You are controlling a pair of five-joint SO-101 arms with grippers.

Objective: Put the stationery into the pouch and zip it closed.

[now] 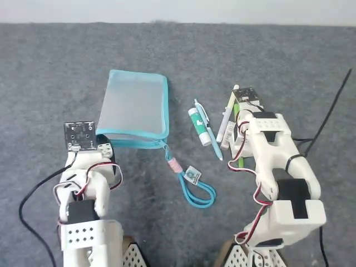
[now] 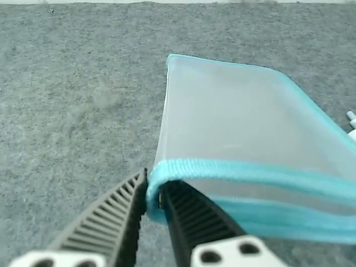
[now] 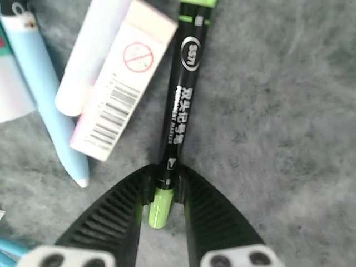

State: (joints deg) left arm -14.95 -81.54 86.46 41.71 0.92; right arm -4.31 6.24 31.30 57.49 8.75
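Grey carpet covers the table. The pouch (image 1: 133, 105) lies at 10 o'clock, its blue edge pinched by the left gripper (image 2: 153, 186). At 3 o'clock from it, the right gripper (image 3: 166, 178) squeezes the marker (image 3: 181, 105) beside the pen (image 3: 53, 122) and eraser (image 3: 119, 94). Nothing looks packed yet, so filling and zipping are left. The right arm hides most of the marker from above

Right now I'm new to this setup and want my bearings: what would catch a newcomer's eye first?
The translucent pouch with teal trim lies mid-table, its near corner pinched by the left end effector. To its right, the right end effector grips the green end of a black marker, beside a blue pen and an eraser.
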